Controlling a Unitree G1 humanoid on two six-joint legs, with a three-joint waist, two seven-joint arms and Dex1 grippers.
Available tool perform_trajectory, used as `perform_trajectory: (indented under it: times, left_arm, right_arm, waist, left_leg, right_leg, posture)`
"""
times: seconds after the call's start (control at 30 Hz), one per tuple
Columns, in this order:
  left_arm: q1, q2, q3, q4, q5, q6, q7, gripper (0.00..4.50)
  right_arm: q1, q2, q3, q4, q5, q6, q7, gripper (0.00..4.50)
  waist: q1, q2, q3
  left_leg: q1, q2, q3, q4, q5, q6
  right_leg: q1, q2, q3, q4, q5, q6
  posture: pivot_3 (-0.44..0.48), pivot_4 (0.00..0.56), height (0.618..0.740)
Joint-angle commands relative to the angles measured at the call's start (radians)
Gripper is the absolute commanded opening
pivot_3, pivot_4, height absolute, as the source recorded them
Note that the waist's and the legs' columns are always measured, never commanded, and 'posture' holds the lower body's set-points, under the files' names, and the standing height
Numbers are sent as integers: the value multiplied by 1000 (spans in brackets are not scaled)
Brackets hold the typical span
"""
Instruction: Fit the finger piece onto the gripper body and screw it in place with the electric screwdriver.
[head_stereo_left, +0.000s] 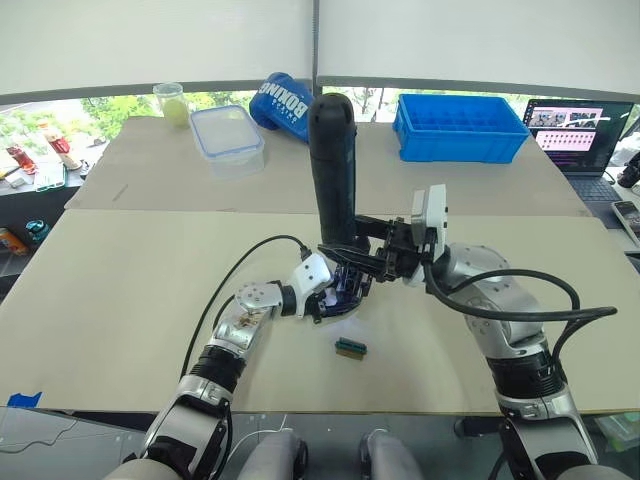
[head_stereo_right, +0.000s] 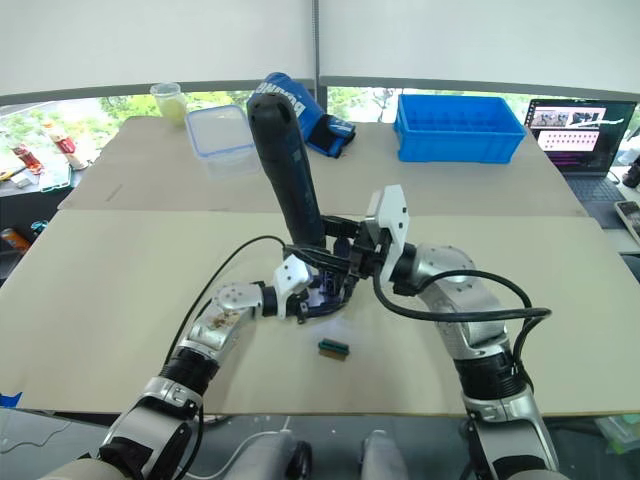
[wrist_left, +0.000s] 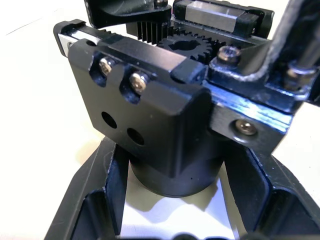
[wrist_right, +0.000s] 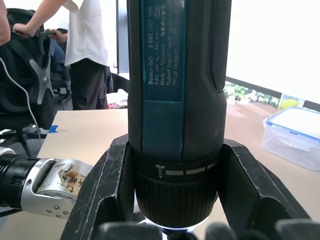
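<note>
Between the left gripper jaws, pinched: gripper body on the tabletop. Directly above, upright in the right gripper jaws: electric screwdriver, bit down. Finger piece unidentifiable.

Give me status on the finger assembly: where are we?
Done: the left hand grips the gripper body, with two screws seated in its mounting block. In hand: the right hand holds the electric screwdriver upright, bit down over the body, light on. Left: finishing the driving; I can't tell whether the finger piece is seated.
</note>
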Motion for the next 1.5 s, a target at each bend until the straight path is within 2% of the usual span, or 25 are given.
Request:
perform_trajectory:
  times: [0.03,0.2,0.43,0.67,0.8,0.83,1.03,1.1,1.2,1.33,1.5]
  left_arm:
    - [-17,-5,7,-45,-23,-10,-7,2286]
    - [-7,-8,1,-46,-20,-4,-3,2286]
    - [13,-12,-10,-44,-12,4,0,2286]
    - [0,-18,-3,-31,-13,25,13,2286]
    - [7,12,11,-82,-46,77,-20,4245]
    - [11,26,14,-103,-54,88,-34,4500]
    - [73,226,77,-396,-203,243,-201,4500]
    - [100,310,110,-506,-276,329,-254,4500]
    - [143,420,139,-618,-344,415,-305,4500]
    - [227,554,194,-719,-387,444,-345,4500]
    - [294,613,228,-767,-396,428,-317,4500]
  right_arm:
    - [38,-31,6,29,-53,16,-7,1918]
    - [-10,-25,-43,-66,21,29,-20,1918]
    - [-136,-6,-124,-197,218,166,-82,1917]
    - [-147,-24,-160,-240,359,306,-132,1917]
    - [-140,-81,-204,-257,502,439,-160,1917]
    - [-143,-98,-219,-256,546,472,-168,1917]
    - [-150,-314,-329,-128,990,767,-318,1917]
    - [-133,-416,-334,-44,1050,869,-325,1917]
    - [-108,-527,-316,60,1060,983,-301,1917]
    - [-89,-639,-221,226,892,1114,-226,1917]
    - [-129,-636,-58,405,616,1110,-160,1917]
  waist:
    - [0,0,0]
    - [0,0,0]
    - [1,0,0]
    - [2,0,0]
    - [1,0,0]
    - [-1,0,0]
    - [-7,0,1]
    - [-6,0,1]
    - [-4,1,1]
    - [-4,1,2]
    - [-2,4,3]
  left_leg:
    - [0,0,0,0,0,0]
    - [-1,0,0,0,0,0]
    - [-6,0,0,-1,0,-1]
    - [-6,0,-1,-2,0,0]
    - [-6,0,-1,-2,0,0]
    - [-6,0,-1,-2,0,0]
    - [-9,2,-1,-4,0,-1]
    - [-9,2,-1,-4,0,-1]
    - [-8,2,-2,-5,-2,3]
    - [-8,2,-1,-4,-5,9]
    - [-9,2,0,-4,-2,4]
  right_leg:
    - [0,0,0,0,0,0]
    - [-1,0,0,0,0,0]
    - [-6,-1,0,-1,0,0]
    - [-4,-1,0,-2,0,0]
    - [-4,-1,0,-2,0,0]
    - [-4,-2,0,-2,0,0]
    - [-7,-7,3,-3,0,0]
    - [-7,-8,3,-5,0,-1]
    - [-2,-9,2,-13,0,-1]
    - [-1,-9,2,-14,0,-1]
    - [-2,-10,2,-15,0,-1]
  posture:
    - [0,150,740]
    - [0,150,740]
    - [0,150,740]
    - [0,150,740]
    - [0,150,740]
    - [0,150,740]
    - [0,150,740]
    - [0,150,740]
    - [0,150,740]
    - [0,150,740]
    - [0,150,740]
